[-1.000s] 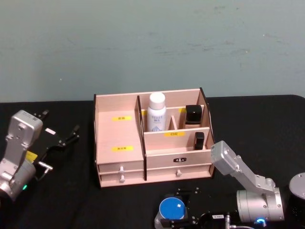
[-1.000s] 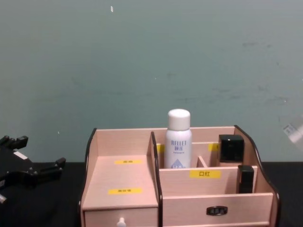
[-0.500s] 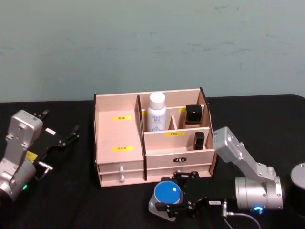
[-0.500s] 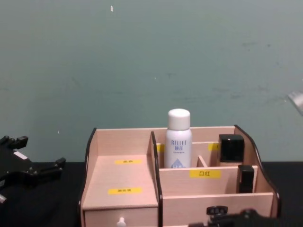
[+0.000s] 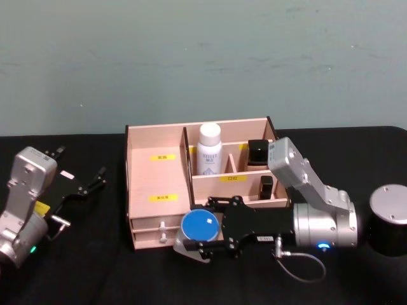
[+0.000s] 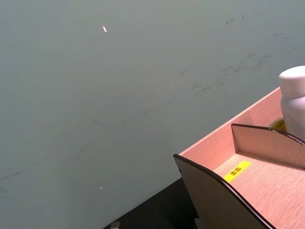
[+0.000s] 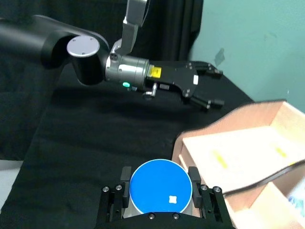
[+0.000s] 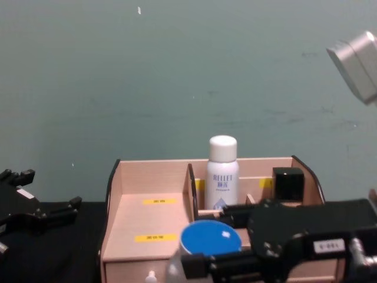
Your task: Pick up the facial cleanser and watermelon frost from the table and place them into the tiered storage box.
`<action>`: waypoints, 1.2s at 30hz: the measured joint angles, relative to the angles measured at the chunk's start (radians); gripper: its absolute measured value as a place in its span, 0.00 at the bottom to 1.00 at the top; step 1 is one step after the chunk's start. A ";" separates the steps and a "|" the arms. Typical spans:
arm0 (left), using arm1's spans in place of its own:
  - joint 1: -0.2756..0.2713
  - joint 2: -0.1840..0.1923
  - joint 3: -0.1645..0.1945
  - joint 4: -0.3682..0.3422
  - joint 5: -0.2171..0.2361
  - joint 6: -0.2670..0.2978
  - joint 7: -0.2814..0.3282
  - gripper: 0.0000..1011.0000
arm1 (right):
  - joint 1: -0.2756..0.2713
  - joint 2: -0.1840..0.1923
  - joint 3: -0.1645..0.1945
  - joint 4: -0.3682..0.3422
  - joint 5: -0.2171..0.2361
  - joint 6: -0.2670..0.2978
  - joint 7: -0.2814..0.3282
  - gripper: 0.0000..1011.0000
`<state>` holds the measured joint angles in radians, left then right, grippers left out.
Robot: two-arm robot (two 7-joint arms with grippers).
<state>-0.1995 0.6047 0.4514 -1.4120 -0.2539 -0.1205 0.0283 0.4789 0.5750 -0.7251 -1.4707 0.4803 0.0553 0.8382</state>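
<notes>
Head view has my right gripper [image 5: 202, 237] clamped on the blue-lidded jar [image 5: 198, 227], just before the tiered storage box [image 5: 159, 184]. I should lift it clear above the wooden front edge, then advance; my left gripper [image 5: 89, 184] rests spread.

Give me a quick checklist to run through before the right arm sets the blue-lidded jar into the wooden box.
1. Grip on the blue-lidded jar: the right end effector is shut on it, fingers on both sides. Ok.
2. Jar lifted off the black table: it hangs at the front of the wooden box, level with the drawers. Ok.
3. Jar above the box rim: not yet, too low. Not ok.
4. Free slot: the wide left compartment is bare. Ok.
5. White bottle upright in the back compartment, away from the jar. Ok.
6. Left end effector open, parked left of the box. Ok.
</notes>
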 joint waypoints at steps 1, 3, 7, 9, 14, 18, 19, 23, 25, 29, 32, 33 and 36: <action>0.000 0.000 0.000 0.000 0.000 0.000 0.000 1.00 | 0.000 0.000 0.000 0.000 0.000 0.000 0.000 0.72; 0.000 0.000 0.000 0.000 0.000 0.000 0.000 1.00 | 0.016 -0.015 -0.004 0.012 -0.004 -0.009 0.002 0.72; 0.000 0.000 0.000 0.000 0.000 0.000 0.000 1.00 | 0.038 -0.039 -0.011 0.041 -0.014 -0.023 0.000 0.72; 0.000 0.000 0.000 0.000 0.000 0.000 0.000 1.00 | 0.050 -0.055 -0.014 0.061 -0.021 -0.031 -0.005 0.72; 0.000 0.000 0.000 0.000 0.000 0.000 0.000 1.00 | 0.074 -0.088 -0.019 0.101 -0.037 -0.040 -0.020 0.72; 0.000 0.000 0.000 0.000 0.000 0.000 0.000 1.00 | 0.092 -0.121 -0.020 0.133 -0.051 -0.045 -0.045 0.72; 0.000 0.000 0.000 0.000 0.000 0.000 0.000 1.00 | 0.094 -0.127 -0.020 0.137 -0.052 -0.046 -0.048 0.72; 0.000 0.000 0.000 0.000 0.000 0.000 0.000 1.00 | 0.100 -0.158 -0.019 0.158 -0.062 -0.050 -0.070 0.72; 0.000 0.000 0.000 0.000 0.000 0.000 0.000 1.00 | 0.100 -0.166 -0.017 0.162 -0.066 -0.050 -0.081 0.72; 0.000 0.000 0.000 0.000 0.000 0.000 0.000 1.00 | 0.094 -0.186 -0.014 0.164 -0.081 -0.046 -0.115 0.72; 0.000 0.000 0.000 0.000 0.000 0.000 0.000 1.00 | 0.088 -0.199 -0.012 0.159 -0.101 -0.032 -0.151 0.72; 0.000 0.000 0.000 0.000 0.000 0.000 0.000 1.00 | 0.086 -0.202 -0.011 0.158 -0.107 -0.028 -0.160 0.72; 0.000 0.000 0.000 0.000 0.000 0.000 0.000 1.00 | 0.081 -0.216 -0.010 0.153 -0.129 -0.008 -0.192 0.72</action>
<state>-0.1995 0.6047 0.4514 -1.4120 -0.2539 -0.1205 0.0283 0.5604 0.3592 -0.7346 -1.3175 0.3511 0.0468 0.6465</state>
